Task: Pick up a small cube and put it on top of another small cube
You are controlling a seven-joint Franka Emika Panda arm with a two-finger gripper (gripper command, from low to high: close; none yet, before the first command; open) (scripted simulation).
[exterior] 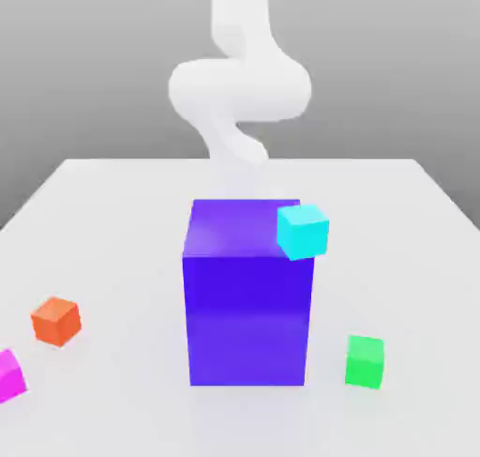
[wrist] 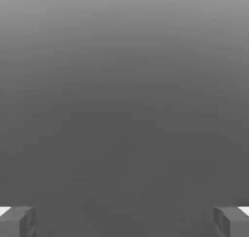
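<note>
The small cube [exterior: 7, 375] is bright magenta and sits on the white table at the exterior view's far left front, partly cut off by the frame edge. In the hand view my gripper [wrist: 124, 222] is open. Its two grey fingertips [wrist: 17, 222] stand far apart with nothing between them, and beyond them lies plain grey. My white arm [exterior: 239, 89] curls above the table's far side, behind the big blue-purple block [exterior: 248, 300].
The tall blue-purple block stands mid-table. A cyan cube [exterior: 302, 231] sits at its upper corner on the exterior view's right. An orange cube [exterior: 56, 321] lies near the magenta one. A green cube [exterior: 365, 361] lies to the block's right.
</note>
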